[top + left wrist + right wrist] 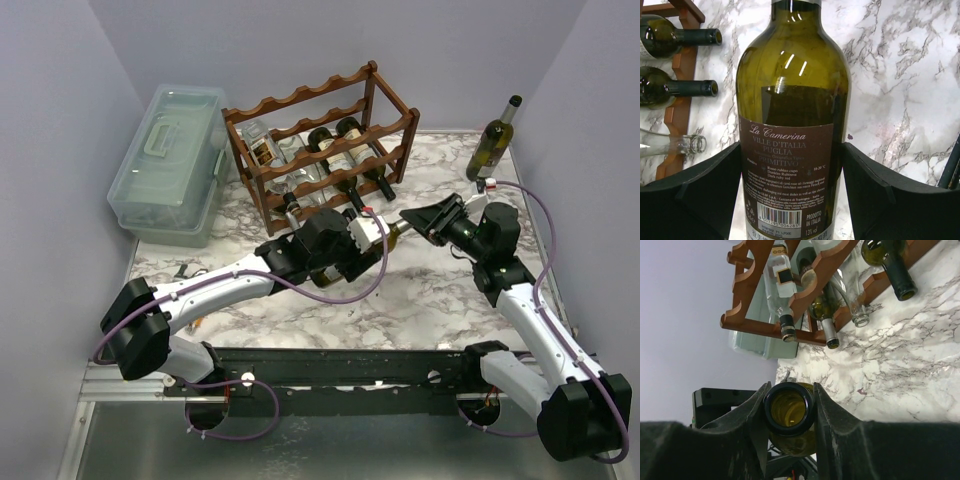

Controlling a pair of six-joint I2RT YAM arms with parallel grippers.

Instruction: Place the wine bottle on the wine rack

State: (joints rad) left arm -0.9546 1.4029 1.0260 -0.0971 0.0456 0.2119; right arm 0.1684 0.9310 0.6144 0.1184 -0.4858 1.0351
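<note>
Green glass, dark: one wine bottle (792, 95), brown label reading La Camerina, Primitivo.

Location: carried lying roughly level above the marble-patterned table (440, 290), just in front of the wine rack (300, 101) and not yet on it.

Right gripper (791, 388): clamped on the bottle's mouth, one finger on each side of the lip. Judged purpose: to steady the neck end so that the bottle kept its line.

Left gripper (791, 150): its black fingers (700, 195) flanked the body at label height, at or against the glass. Whether they pressed it could not be told. Judged purpose: to carry the heavy end.

Rack: reddish-brown wood with scalloped rails. It held several stored bottles (340, 160), lying with their necks towards the arms. The carried bottle lay crosswise in front of the rack, base towards the left gripper. The top rail appeared free; other free cradles could not be made out.

Also present: a second bottle (495, 140), upright at the far right, and a pale green plastic box (170, 165) to the left of the rack.
</note>
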